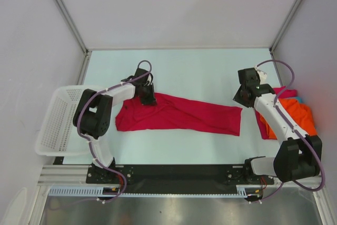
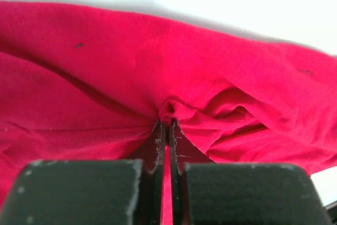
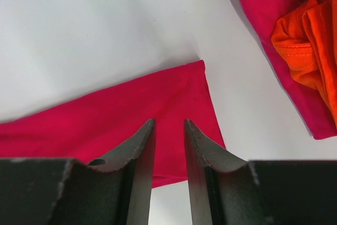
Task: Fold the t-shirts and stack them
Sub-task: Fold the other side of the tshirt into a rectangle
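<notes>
A pale table (image 1: 210, 72) walled in by white panels fills the overhead view. On it, between the two arms, we see the crimson t-shirt (image 1: 179, 114) lying stretched out as a long, creased band from left to right. A little in from its left end the left gripper (image 2: 167, 126) has its jaws closed tight on a pinch of the red cloth, which puckers into folds around the tips. The right gripper (image 3: 169, 124) hangs over the shirt's right end, jaws parted with nothing between them. Past that end, at the table's right edge beside the right arm, we see a heap: an orange t-shirt (image 1: 305, 112) on top, a magenta-pink t-shirt (image 1: 262, 127) under it and a sliver of a teal t-shirt (image 1: 299, 99). A white lattice basket (image 1: 55, 114) sits at the left, beside the left arm.
</notes>
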